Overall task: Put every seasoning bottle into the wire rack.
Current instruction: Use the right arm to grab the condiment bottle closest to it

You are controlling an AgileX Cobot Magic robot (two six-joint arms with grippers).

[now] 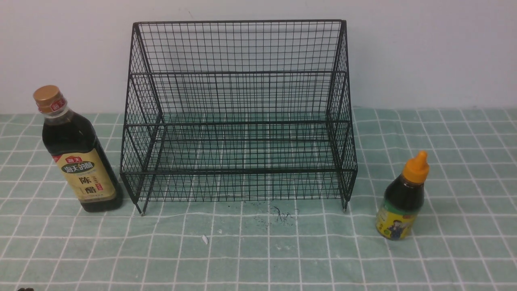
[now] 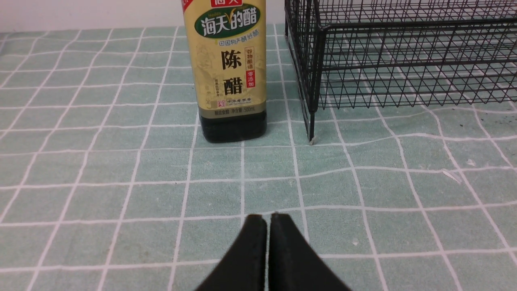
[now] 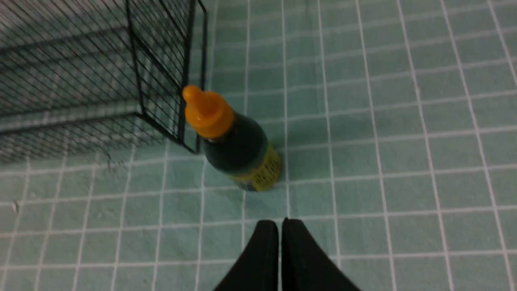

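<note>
The tall bottle (image 1: 76, 157) with gold cap and tan label stands upright left of the wire rack (image 1: 238, 117). The short bottle (image 1: 402, 200) with orange nozzle cap stands upright right of the rack. The rack holds nothing. Neither gripper shows in the front view. My left gripper (image 2: 268, 218) is shut and empty, low over the cloth, facing the tall bottle (image 2: 230, 68) and the rack's corner (image 2: 315, 81). My right gripper (image 3: 280, 222) is shut and empty, above the cloth just short of the short bottle (image 3: 236, 145), which stands beside the rack's corner (image 3: 177, 81).
A green checked tablecloth (image 1: 258, 250) covers the table, with dark specks (image 1: 278, 212) and a small white scrap (image 1: 204, 239) in front of the rack. A white wall (image 1: 424, 48) rises directly behind the rack.
</note>
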